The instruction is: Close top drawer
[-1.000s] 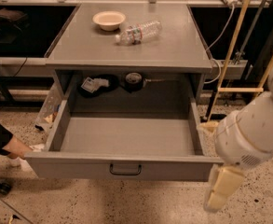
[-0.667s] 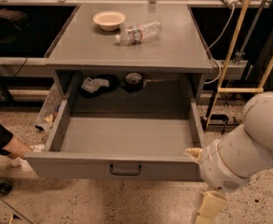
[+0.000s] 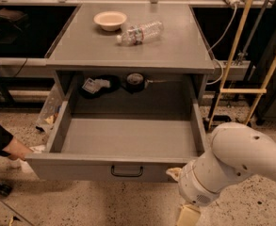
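Gripper [image 3: 188, 216] low, right of top drawer [image 3: 76, 167] front, cut off by bottom edge. Arm [image 3: 236, 166] covers drawer's front right corner. Person's foot [image 3: 18, 150] at left, body out of frame. Dark items [image 3: 100, 85] inside drawer unidentifiable.

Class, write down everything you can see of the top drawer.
The top drawer is a wide, deep grey box, metal by its look, pulled far out from under the table top. Its flat front panel carries a small black bar handle at the centre. At its back lie dark items. The gripper hangs low, below the panel's right end, off the handle.
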Motion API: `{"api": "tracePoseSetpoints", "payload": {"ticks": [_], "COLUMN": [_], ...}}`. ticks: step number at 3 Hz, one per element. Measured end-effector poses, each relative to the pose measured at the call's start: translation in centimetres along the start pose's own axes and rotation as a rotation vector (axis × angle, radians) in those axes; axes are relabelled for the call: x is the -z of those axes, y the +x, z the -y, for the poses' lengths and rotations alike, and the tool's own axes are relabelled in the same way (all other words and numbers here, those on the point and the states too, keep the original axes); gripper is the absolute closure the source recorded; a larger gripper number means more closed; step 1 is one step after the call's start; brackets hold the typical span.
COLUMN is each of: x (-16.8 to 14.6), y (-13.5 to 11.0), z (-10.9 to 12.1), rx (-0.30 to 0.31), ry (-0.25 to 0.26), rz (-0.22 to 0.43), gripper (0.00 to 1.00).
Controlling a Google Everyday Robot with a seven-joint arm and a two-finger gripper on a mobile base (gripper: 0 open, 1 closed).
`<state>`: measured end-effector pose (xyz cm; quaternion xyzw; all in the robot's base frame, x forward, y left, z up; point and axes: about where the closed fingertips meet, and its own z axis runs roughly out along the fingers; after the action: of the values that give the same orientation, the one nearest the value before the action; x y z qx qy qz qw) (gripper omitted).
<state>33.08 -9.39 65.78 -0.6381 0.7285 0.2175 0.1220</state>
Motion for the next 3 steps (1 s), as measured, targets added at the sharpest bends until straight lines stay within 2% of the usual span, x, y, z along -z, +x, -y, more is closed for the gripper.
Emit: {"api": "tracePoseSetpoints", "payload": {"ticks": [1, 2, 3], "x": [-2.5, -3.1, -2.8], "y": [-0.3, -0.5, -0.6], "z": [3.4, 4.9, 7.5], "rx": [-0.062, -0.091, -0.175], "ry": [0.006, 0.016, 0.048], "rz": [-0.02, -0.032, -0.025], "gripper": [0.0, 0.0, 0.0]}}
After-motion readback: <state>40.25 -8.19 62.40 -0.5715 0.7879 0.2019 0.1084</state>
